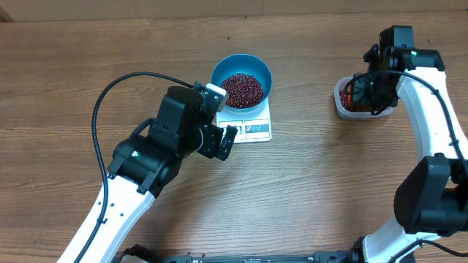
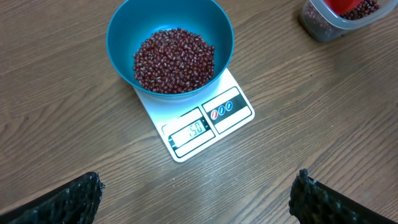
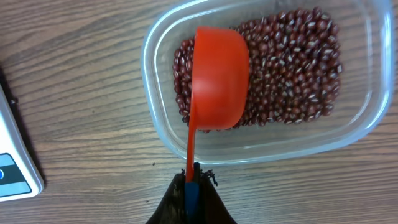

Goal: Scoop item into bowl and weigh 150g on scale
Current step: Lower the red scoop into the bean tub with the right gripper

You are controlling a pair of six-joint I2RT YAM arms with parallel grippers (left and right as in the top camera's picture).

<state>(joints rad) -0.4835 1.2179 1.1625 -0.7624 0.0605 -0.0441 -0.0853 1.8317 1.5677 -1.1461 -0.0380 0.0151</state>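
Though overhead blurs it, the right gripper (image 3: 191,186) clenches a smooth red scoop (image 3: 217,78) over beans (image 3: 292,68); left gripper (image 2: 196,199) gapes.

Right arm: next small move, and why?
Probably lower the scoop onto the beans in the tub and open the right jaws. The bowl on the scale already holds a good heap, and the display seems to end in 50, its first digit unclear.
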